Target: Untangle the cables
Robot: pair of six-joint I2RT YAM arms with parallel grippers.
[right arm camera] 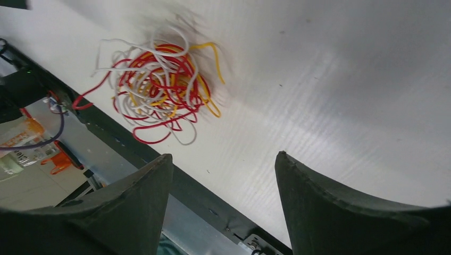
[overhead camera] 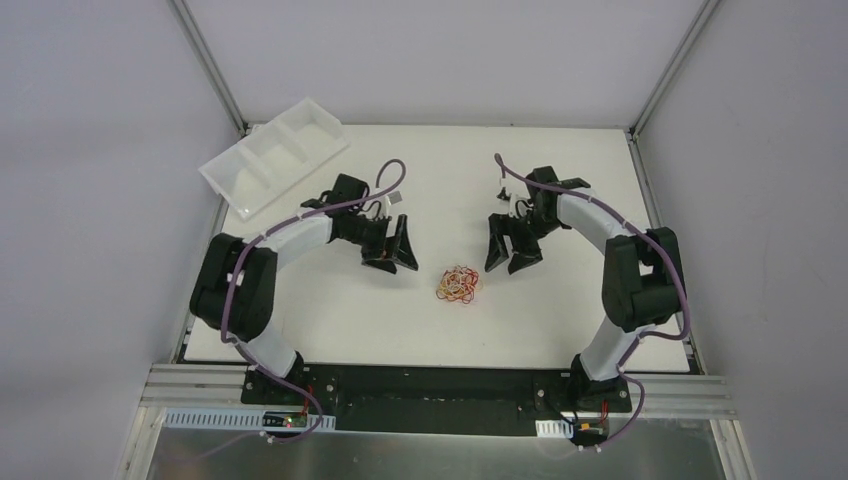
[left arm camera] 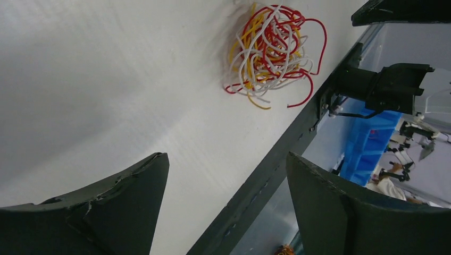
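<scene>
The cables (overhead camera: 458, 285) lie as one small curly tangle of red, yellow and white wires on the white table, between the two arms. The tangle also shows in the left wrist view (left arm camera: 271, 50) and in the right wrist view (right arm camera: 159, 87). My left gripper (overhead camera: 392, 257) is open and empty, hovering to the left of the tangle; its fingers (left arm camera: 122, 202) stand wide apart. My right gripper (overhead camera: 510, 258) is open and empty, up and to the right of the tangle; its fingers (right arm camera: 330, 207) stand wide apart. Neither gripper touches the wires.
A white divided tray (overhead camera: 275, 155) sits at the table's back left corner. The table's dark front edge (overhead camera: 440, 372) runs just behind the arm bases. Grey walls and metal posts stand on both sides. A blue bin (left arm camera: 367, 146) shows beyond the table edge.
</scene>
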